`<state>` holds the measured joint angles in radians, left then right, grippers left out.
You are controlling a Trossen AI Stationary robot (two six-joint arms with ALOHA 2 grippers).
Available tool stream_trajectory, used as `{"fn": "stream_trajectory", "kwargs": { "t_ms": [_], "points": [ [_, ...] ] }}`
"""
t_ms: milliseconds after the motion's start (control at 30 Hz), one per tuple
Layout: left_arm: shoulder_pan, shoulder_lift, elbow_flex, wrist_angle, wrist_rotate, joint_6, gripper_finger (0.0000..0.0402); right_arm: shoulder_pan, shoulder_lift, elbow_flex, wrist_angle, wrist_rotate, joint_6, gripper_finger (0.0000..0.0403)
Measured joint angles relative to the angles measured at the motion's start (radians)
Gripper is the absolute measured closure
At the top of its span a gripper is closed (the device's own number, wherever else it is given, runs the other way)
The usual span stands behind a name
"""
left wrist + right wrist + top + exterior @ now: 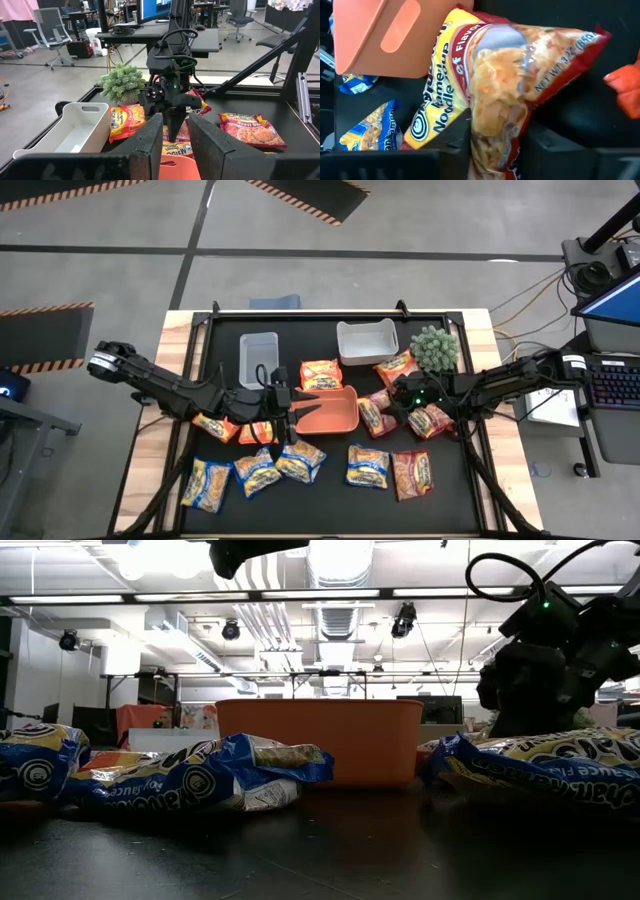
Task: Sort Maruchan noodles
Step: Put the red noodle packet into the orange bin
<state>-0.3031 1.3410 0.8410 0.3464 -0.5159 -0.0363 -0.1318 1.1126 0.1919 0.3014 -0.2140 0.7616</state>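
Note:
Several Maruchan noodle packets lie flat on the black table: blue ones (257, 472) along the near side, orange ones (321, 373) farther back, a red one (412, 474) near the front. My right gripper (385, 415) is shut on another red packet (505, 75) just right of the orange bin (335, 415). My left gripper (175, 145) hovers high over the orange bin's left end (300, 402). It is open with nothing between its fingers and points toward the right arm. My right gripper pinches the red packet between its two fingers, near the packet's end closest to the gripper (492, 135). The fingers slant down from the table's right side. The wrapper bunches up between them, and the packet's far end (570, 45) lies on the table beside the orange bin.
A clear bin (258, 358) and a white bin (368, 342) stand at the back of the table. A small green potted plant (434, 347) is at the back right. Orange packets (430, 420) lie close under the right arm.

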Motion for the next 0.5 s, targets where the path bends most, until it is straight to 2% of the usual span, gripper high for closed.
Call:
{"fn": "stream_trajectory", "kwargs": {
  "t_ms": [133,500],
  "points": [
    [0.000,-0.006,0.000,0.006,0.000,0.007,0.0325,0.000,-0.009,0.005,-0.001,0.001,-0.002,0.0345],
    [0.000,-0.097,0.000,0.000,-0.002,0.078,0.0325,0.000,-0.099,0.014,-0.012,0.000,-0.003,0.0342]
  ]
}}
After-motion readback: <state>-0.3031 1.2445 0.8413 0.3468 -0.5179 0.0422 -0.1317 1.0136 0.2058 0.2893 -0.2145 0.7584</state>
